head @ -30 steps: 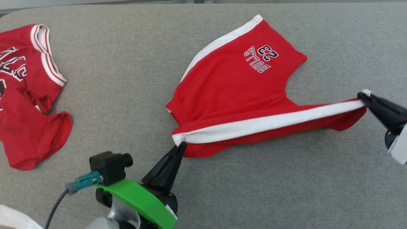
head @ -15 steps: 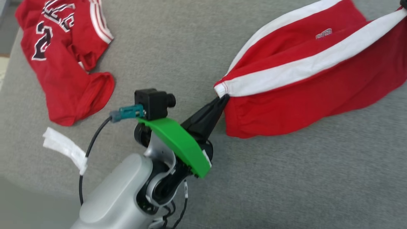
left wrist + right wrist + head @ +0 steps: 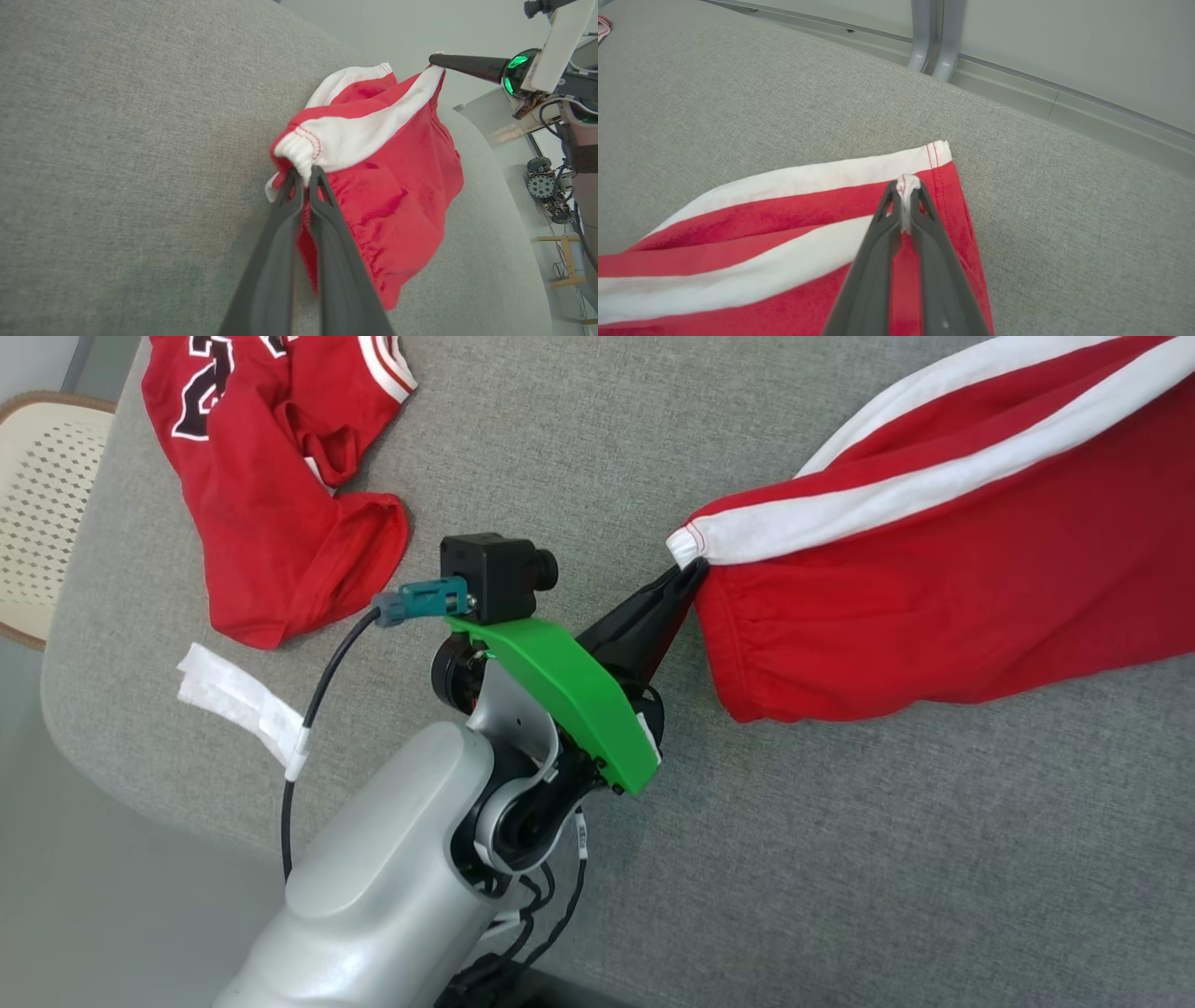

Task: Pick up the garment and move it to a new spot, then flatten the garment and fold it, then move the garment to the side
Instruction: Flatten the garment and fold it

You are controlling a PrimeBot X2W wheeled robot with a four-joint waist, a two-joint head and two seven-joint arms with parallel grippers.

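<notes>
In the head view we saw the red shorts over the right half of the grey worktop. The left jaws were clenched on the waistband corner, just where the white side stripe ended. That stripe ran slack toward the right edge of the view. We judged that holding it by its ends was meant to carry the garment by one long edge, ready to be laid flat in a new spot. A red jersey lay at the far left, well apart.

The left wrist view added what the head view cut off. The right arm reached in from the far right, its dark fingers pinching the other end of the same stripe. The cloth sagged in a pouch between the two holds. We could not tell whether the sag touched the worktop.

In the right wrist view the right jaws were shut on a small tuft of white hem at the leg-opening corner. This view also showed the second white stripe, which appeared to rest on the worktop just beyond the held corner. Two grey posts stood past the worktop's far edge.
</notes>
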